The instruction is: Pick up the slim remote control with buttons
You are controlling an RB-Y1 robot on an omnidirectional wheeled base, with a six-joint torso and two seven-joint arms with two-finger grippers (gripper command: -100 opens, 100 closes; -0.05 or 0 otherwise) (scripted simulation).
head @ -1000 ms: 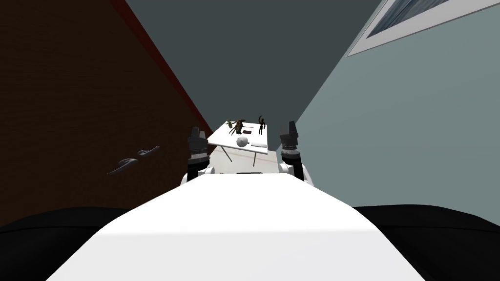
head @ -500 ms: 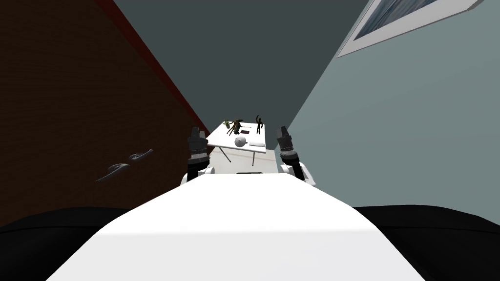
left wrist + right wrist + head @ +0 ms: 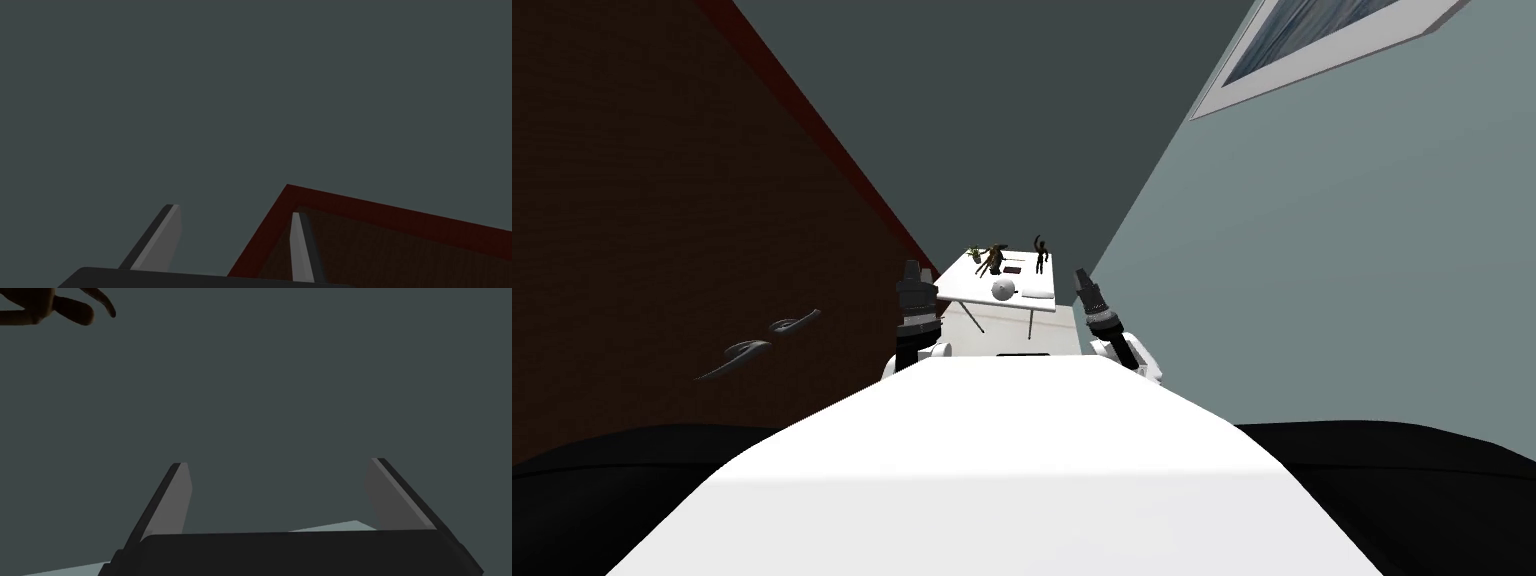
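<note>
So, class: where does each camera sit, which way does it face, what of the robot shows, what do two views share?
Head view: on the head, looking down and forward at a white table; left end effector and right end effector show.
Left wrist view: on the left hand, facing a grey wall; its open fingers show.
Right wrist view: on the right hand, facing that wall, a dark figure; open fingers show.
Shared: all show the grey wall.
</note>
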